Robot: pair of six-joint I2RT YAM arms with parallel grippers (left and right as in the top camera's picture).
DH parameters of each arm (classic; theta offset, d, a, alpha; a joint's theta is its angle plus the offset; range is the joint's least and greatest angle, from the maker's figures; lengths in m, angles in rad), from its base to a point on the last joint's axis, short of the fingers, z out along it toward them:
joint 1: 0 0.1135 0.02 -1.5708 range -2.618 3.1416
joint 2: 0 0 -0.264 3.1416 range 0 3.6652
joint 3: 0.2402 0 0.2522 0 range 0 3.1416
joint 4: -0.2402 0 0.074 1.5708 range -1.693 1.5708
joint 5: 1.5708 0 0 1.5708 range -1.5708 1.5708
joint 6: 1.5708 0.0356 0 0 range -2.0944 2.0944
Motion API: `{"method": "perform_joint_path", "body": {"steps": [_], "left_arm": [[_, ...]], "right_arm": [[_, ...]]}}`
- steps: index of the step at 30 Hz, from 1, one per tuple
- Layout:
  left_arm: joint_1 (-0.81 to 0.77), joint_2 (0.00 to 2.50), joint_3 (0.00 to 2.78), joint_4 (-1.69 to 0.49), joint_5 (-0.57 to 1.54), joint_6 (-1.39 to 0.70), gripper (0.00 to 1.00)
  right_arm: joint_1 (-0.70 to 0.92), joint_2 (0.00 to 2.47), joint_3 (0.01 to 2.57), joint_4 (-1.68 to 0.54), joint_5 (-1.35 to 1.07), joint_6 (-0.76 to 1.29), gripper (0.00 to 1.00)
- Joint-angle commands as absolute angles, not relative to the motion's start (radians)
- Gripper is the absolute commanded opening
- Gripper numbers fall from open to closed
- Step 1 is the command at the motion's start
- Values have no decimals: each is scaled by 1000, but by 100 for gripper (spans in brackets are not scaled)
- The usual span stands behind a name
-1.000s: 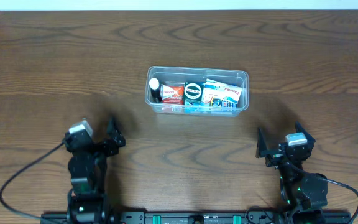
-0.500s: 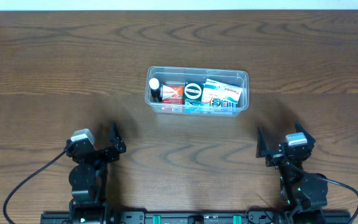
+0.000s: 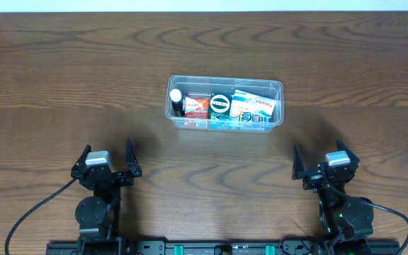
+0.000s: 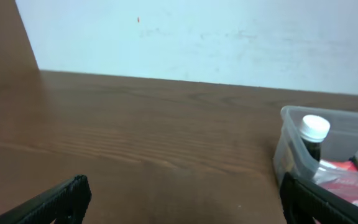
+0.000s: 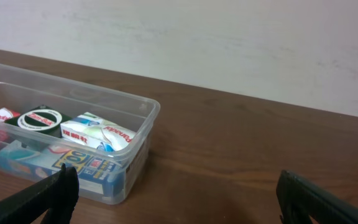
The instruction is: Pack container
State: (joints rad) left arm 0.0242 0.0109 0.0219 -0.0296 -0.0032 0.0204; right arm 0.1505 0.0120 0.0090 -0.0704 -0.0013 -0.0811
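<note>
**A:** From overhead, where does the clear rectangular plastic container (image 3: 225, 78) sit?

**B:** It sits around the middle of the dark brown wooden bench (image 3: 62, 85), long side running left to right, well apart from both arms. Inside, from left to right, are a dark bottle with a white cap (image 3: 176, 98), a red box (image 3: 197, 106), a round black-and-white item (image 3: 220, 103) and white-and-blue packets (image 3: 255, 108).

**A:** And the jaws?

**B:** The left jaws and the right jaws are at the robot's side of the bench, each spread wide and grasping nothing.

**A:** What does the left wrist view show?

**B:** Black fingertips (image 4: 67, 196) show in the lower corners, far apart, with bare wood between them. The container's left end shows at the right edge, and the bottle stands upright just inside its wall.

**A:** And the right wrist view?

**B:** It is much the same. The fingertips (image 5: 48, 193) are parted, with nothing between them. The container lies ahead and to the left, with the packets against its right end and the round item lying flat.
</note>
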Motion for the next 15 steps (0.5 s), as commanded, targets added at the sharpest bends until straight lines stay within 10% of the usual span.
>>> {"method": "perform_joint_path", "body": {"steps": [1,15], "left_arm": [[22,2,4,-72,-16,124,98],[22,2,4,-72,-15,138,98]], "right_arm": [[142,6,6,-72,-4,-91,99],[142,6,6,-72,-4,-91,99]]}}
